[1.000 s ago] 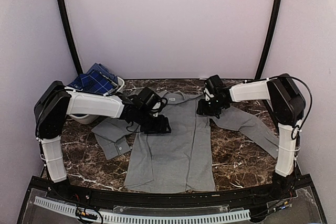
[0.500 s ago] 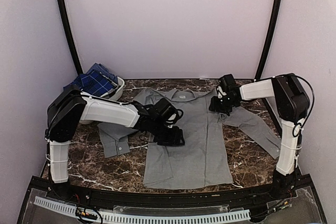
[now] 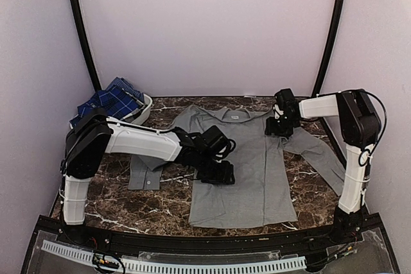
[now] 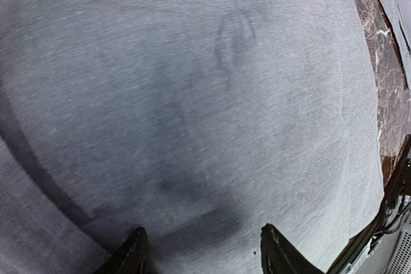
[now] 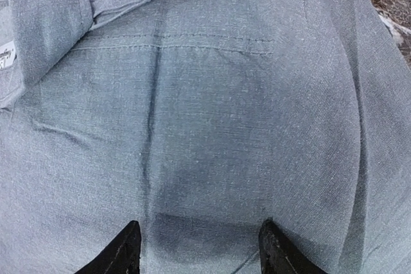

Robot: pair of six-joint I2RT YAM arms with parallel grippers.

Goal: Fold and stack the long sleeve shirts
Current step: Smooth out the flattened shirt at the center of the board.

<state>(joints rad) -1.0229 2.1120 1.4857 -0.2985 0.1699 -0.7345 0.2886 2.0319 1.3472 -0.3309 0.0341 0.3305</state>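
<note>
A plain grey long sleeve shirt (image 3: 257, 171) lies flat on the marble table, collar toward the back, both sleeves spread out. My left gripper (image 3: 218, 171) rests low on the shirt's left side; in its wrist view the jaws (image 4: 202, 242) stand open, with flat grey cloth (image 4: 192, 81) between them. My right gripper (image 3: 280, 126) is on the shirt's right shoulder, its jaws (image 5: 199, 235) open over smooth cloth (image 5: 225, 94) below the collar (image 5: 45, 17). The dark blue plaid shirt (image 3: 112, 102) lies bunched in the basket at the back left.
The white basket (image 3: 146, 104) stands at the table's back left corner. Dark marble table (image 3: 160, 203) shows at the front left of the shirt and past its hem (image 4: 385, 94). Black frame posts rise at both back corners.
Both arms have swept to the right, and the grey shirt has slid right with them across the table. The plaid shirt and basket have not moved.
</note>
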